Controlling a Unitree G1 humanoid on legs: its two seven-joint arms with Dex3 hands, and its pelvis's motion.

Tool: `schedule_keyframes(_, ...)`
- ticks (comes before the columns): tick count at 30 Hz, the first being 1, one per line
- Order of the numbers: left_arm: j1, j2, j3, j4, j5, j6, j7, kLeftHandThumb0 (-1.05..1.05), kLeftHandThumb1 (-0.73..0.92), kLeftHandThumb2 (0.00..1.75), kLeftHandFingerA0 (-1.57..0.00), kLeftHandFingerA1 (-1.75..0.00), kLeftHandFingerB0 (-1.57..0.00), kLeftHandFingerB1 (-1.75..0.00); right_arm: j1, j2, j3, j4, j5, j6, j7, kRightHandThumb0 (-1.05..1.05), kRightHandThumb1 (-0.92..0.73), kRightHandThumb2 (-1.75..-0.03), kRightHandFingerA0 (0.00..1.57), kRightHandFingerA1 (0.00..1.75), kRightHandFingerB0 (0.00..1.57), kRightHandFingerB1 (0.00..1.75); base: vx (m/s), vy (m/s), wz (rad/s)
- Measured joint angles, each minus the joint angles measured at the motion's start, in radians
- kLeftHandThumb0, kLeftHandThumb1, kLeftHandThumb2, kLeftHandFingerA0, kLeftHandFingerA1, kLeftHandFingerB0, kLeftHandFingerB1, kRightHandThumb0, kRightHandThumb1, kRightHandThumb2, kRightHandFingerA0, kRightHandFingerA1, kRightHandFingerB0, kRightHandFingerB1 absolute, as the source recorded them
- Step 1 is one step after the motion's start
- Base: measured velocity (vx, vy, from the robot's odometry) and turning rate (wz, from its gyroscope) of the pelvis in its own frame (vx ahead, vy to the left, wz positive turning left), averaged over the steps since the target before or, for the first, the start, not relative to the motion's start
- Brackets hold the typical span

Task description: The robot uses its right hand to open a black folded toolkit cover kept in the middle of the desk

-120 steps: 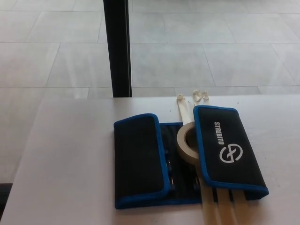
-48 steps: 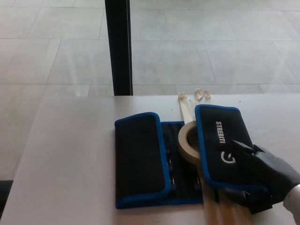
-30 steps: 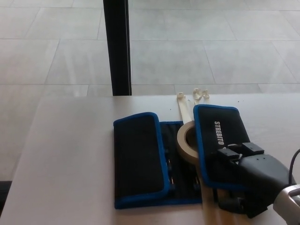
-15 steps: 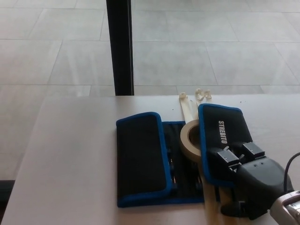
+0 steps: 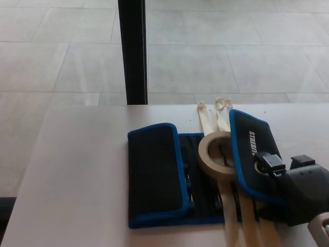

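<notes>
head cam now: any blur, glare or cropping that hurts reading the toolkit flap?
Head view: soft, low-sharpness overall. The right flap logo text is only partly readable, part hidden by the right hand. The hand is cropped at the right and bottom edges. Floor tiles look bright and washed out; the desk is evenly lit with no harsh glare. The tape roll is clear enough.

White lettering printed lengthwise along the outer face of the right flap (image 5: 255, 154) of the toolkit cover (image 5: 154, 175), just right of the tape roll (image 5: 218, 154). Legible only in part: "STREBI", with the last letters covered by the right hand (image 5: 300, 188). Likely a brand name, set in slanted capitals. A round logo partly visible below the lettering. Nothing readable on the left flap (image 5: 154, 172), the tape roll or the table (image 5: 77, 170).
</notes>
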Motion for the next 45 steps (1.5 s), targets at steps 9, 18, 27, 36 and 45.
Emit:
schedule_keyframes(9,-0.001,0.0,-0.009,0.0,0.002,0.0,0.0,-0.97,0.92,0.76,-0.28,-0.48,-0.27,-0.35,0.0,0.033,-0.012,0.076,-0.013,-0.011,-0.136,-0.3,-0.51,-0.93,1.25,1.37,0.45,0.57,0.0,0.0,0.0)
schedule_keyframes(18,-0.003,0.003,-0.012,0.003,0.003,0.003,0.0,-0.96,0.92,0.78,-0.29,-0.5,-0.26,-0.36,-0.001,0.039,-0.041,0.099,-0.015,-0.052,-0.244,-0.25,-0.68,-0.68,0.98,1.7,0.92,0.63,0.0,0.0,0.0)
schedule_keyframes(27,-0.007,0.004,-0.008,0.003,0.002,0.006,0.0,-0.95,0.92,0.78,-0.29,-0.5,-0.26,-0.35,0.011,0.096,-0.182,0.101,0.038,-0.122,-0.323,-0.26,-0.66,-0.79,0.95,1.66,0.87,0.95,0.0,0.0,0.0)
schedule_keyframes(36,-0.007,0.004,-0.009,0.002,0.002,0.006,0.0,-0.97,0.92,0.79,-0.3,-0.48,-0.25,-0.34,0.019,0.185,-0.383,0.099,0.142,-0.166,-0.321,-0.21,-0.58,-0.91,0.99,1.48,0.94,0.87,0.0,0.0,0.0)
schedule_keyframes(45,-0.007,0.003,-0.009,0.002,0.002,0.006,0.0,-0.99,0.92,0.79,-0.29,-0.49,-0.25,-0.35,0.015,0.22,-0.555,0.1,0.233,-0.174,-0.294,-0.29,-0.64,-0.7,0.67,1.19,0.85,0.85,0.0,0.0,0.0)
